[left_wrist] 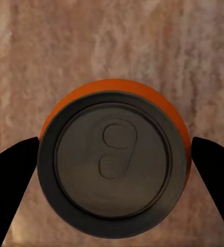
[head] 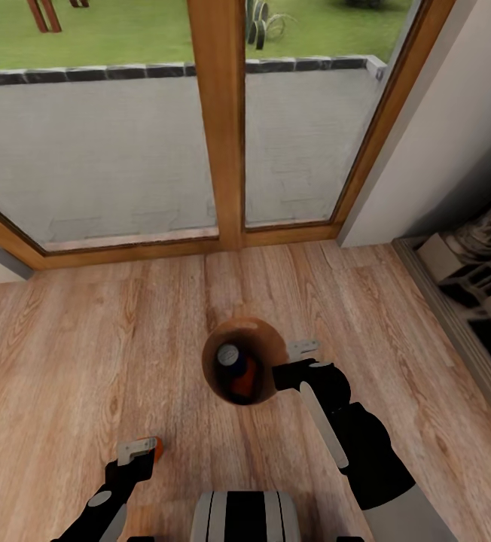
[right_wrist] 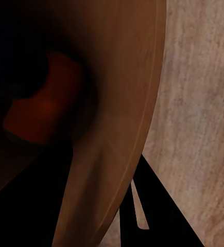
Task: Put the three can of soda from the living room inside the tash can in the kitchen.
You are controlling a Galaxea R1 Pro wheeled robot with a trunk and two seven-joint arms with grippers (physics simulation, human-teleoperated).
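Orange soda can (left_wrist: 114, 157): upright, pinched between left fingers (left_wrist: 11, 180), near-left of trash can (head: 272, 339); right gripper (head: 294, 361) apparently clamps its rim.

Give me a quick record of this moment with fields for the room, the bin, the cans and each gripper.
room: wood floor by wood-framed glass doors
bin: trash can on the floor, right gripper at its rim
cans in bin: dark blue can and an orange can
third can: orange can, upright between the fingers of the left gripper, above the floor, short of the bin
right gripper grip: appears shut on the rim
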